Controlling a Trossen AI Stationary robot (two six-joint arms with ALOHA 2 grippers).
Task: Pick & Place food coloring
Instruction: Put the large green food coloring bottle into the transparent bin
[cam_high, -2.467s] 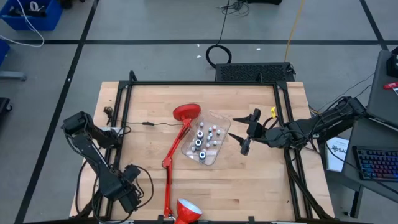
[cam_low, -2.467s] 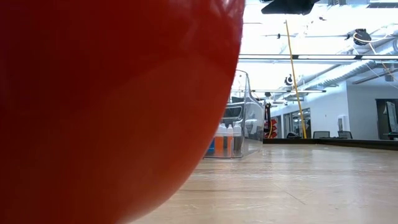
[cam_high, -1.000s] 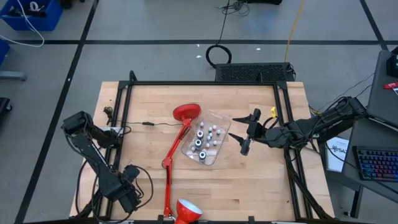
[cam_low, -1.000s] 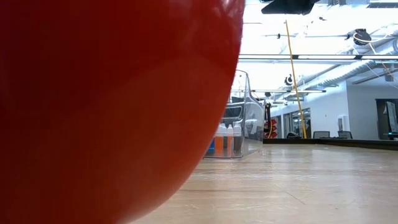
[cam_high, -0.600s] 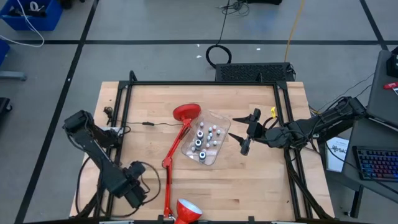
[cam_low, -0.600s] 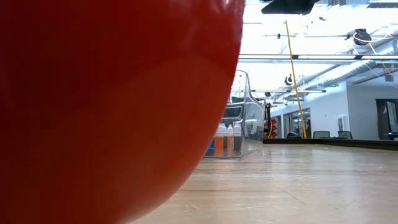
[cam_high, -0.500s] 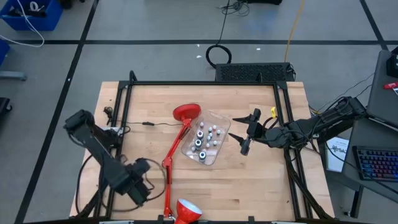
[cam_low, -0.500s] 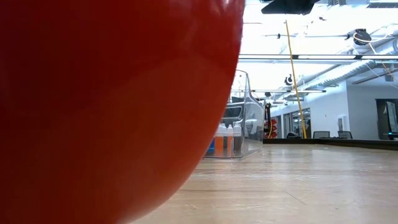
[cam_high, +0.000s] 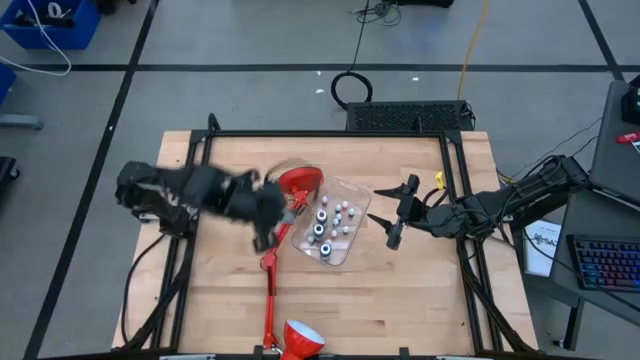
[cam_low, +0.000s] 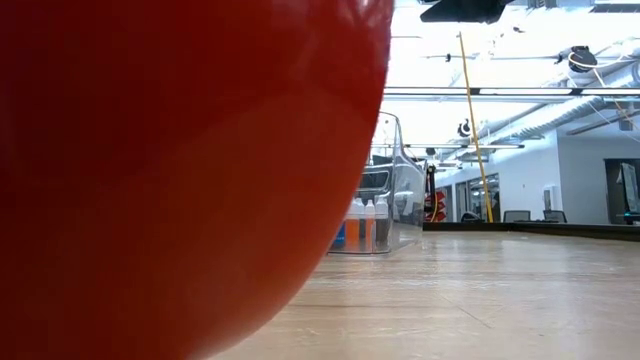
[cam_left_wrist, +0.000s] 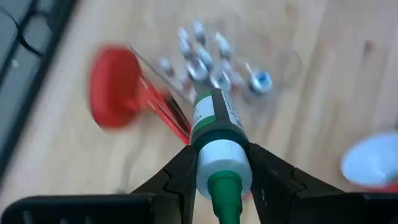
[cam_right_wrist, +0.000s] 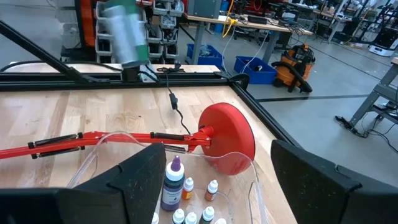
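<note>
While the right pincer (cam_high: 385, 218) waits wide, the left pincer (cam_left_wrist: 221, 163) clamps a green bottle (cam_left_wrist: 216, 127).

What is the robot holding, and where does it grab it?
The left gripper holds a green bottle, pinched near its white cap end. The right gripper is open and holds nothing.

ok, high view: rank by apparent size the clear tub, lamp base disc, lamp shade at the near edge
1. clear tub
2. lamp base disc and lamp shade: look about alike; the shade is cut off by the picture's edge, so no ranking between them.
</note>
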